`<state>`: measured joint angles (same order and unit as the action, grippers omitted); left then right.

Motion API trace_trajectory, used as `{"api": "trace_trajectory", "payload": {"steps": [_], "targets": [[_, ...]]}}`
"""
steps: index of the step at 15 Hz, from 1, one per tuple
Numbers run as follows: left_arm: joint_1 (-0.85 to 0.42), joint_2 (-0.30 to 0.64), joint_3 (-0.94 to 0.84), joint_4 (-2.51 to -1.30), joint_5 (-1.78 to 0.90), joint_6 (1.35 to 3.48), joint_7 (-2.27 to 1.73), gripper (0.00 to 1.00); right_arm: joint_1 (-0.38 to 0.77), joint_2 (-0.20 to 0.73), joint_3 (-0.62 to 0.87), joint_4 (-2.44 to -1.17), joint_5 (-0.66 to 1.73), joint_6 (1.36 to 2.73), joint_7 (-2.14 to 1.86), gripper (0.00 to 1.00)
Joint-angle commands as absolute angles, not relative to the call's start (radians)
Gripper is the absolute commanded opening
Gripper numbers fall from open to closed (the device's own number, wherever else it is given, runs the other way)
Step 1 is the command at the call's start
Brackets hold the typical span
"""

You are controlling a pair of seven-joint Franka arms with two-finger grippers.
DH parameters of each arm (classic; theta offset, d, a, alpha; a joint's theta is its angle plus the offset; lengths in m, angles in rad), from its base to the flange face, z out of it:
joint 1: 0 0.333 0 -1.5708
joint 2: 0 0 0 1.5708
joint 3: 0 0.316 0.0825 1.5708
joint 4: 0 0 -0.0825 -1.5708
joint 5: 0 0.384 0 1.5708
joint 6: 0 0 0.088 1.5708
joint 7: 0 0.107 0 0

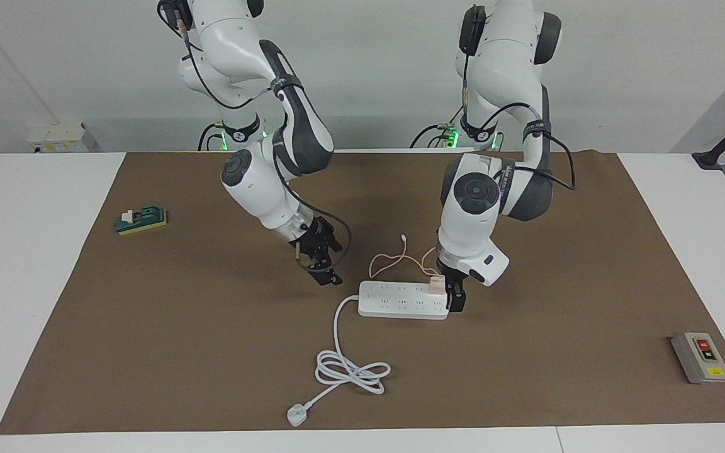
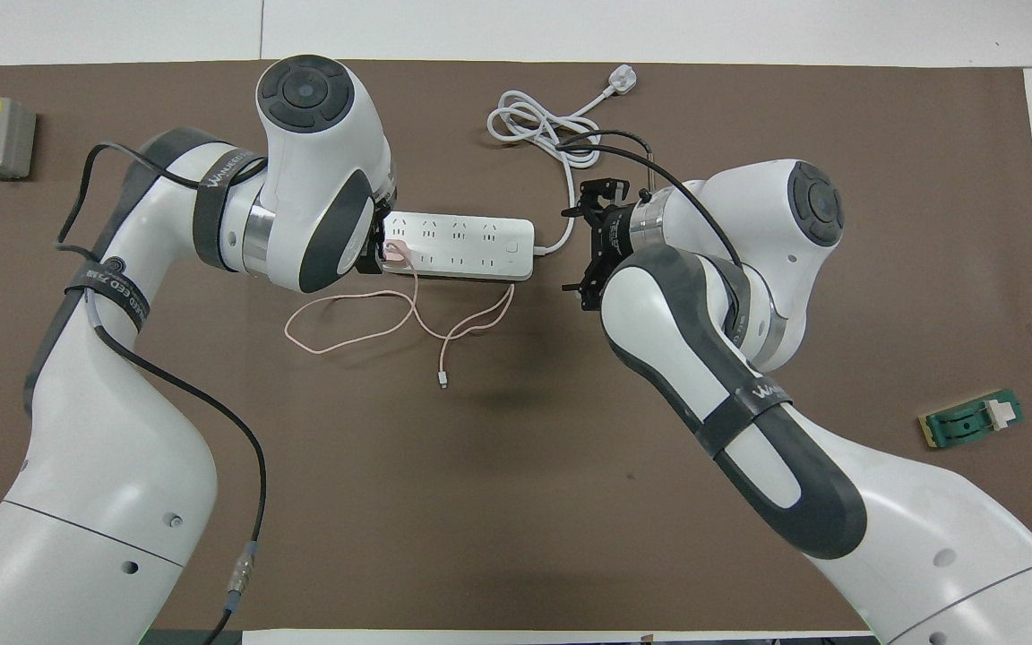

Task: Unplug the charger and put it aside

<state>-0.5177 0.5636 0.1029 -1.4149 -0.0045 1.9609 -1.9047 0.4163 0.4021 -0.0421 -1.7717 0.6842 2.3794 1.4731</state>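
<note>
the pink cable (image 2: 364, 324) lies in loose loops on the brown mat (image 1: 180, 352), nearer the robots than the strip (image 1: 404, 300), its free tip (image 2: 442, 381) nearest of all.

the cable runs up to the charger (image 1: 437, 284), a small pink cube plugged into the strip at the end toward the left arm. the strip is a white multi-socket bar lying flat near the middle of the mat.

the left gripper (image 1: 455, 298) is still a little way above that same end of the strip, near the charger. its fingers are spread wide and hold nothing. whether a finger touches the charger or the strip i cannot tell, as the arm's wrist hides much of it from above.

the right gripper (image 1: 326, 274) hangs tilted over the mat just off the strip's other end, near where the white cord (image 1: 350, 368) leaves it. its links splay out, but i cannot tell how its fingertips stand. it holds nothing.

the white cord runs away from the robots, coils up, and ends in a white plug (image 1: 296, 414) near the mat's edge.

a grey switch box (image 1: 700, 357) with a red button sits toward the left arm's end of the table, farther from the robots than the strip. a small green block (image 1: 141, 221) sits toward the right arm's end, at the mat's edge.
</note>
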Motion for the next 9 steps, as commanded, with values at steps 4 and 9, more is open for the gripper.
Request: {"api": "trace_trajectory", "payload": {"steps": [4,9], "targets": [[-0.534,0.526,0.115,-1.511,-0.021,2.025,-1.916,0.99,0.425,0.548,-0.037,-1.595,0.773,2.376,1.437,1.0],[-0.535,0.519,0.114,-1.552,-0.021,2.092,-1.914,0.99,0.479,0.609,-0.037,-1.548,0.862,2.457,1.442,1.0]]}}
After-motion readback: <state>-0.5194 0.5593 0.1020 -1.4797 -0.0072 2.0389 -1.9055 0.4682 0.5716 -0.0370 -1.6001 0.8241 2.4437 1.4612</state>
